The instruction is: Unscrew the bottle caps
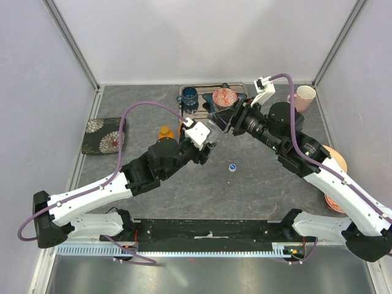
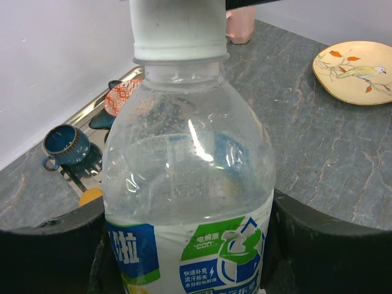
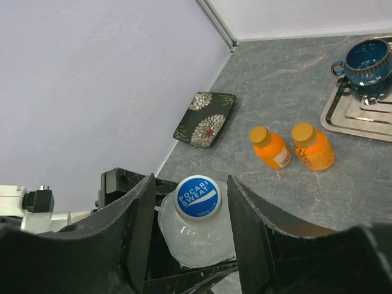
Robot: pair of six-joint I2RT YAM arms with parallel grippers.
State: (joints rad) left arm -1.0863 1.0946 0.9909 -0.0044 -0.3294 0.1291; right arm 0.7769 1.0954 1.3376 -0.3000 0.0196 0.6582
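Note:
My left gripper (image 1: 210, 139) is shut on a clear water bottle (image 2: 187, 177) with a blue, white and green label, holding it upright above the table. Its blue cap (image 3: 198, 197) is on the neck. My right gripper (image 3: 192, 205) is open around that cap, with a gap on each side between cap and fingers (image 3: 248, 226). In the top view the right gripper (image 1: 225, 122) meets the bottle top. A loose blue cap (image 1: 233, 166) lies on the table. Two orange bottles (image 3: 271, 148) (image 3: 312, 146) stand capped beside the tray. No second clear bottle shows.
A metal tray (image 1: 184, 109) at the back holds a blue mug (image 1: 189, 95) and a red-patterned dish (image 1: 224, 97). A pink mug (image 1: 304, 97) stands back right, a bird plate (image 2: 355, 70) on the right, a dark floral plate (image 1: 104, 135) on the left.

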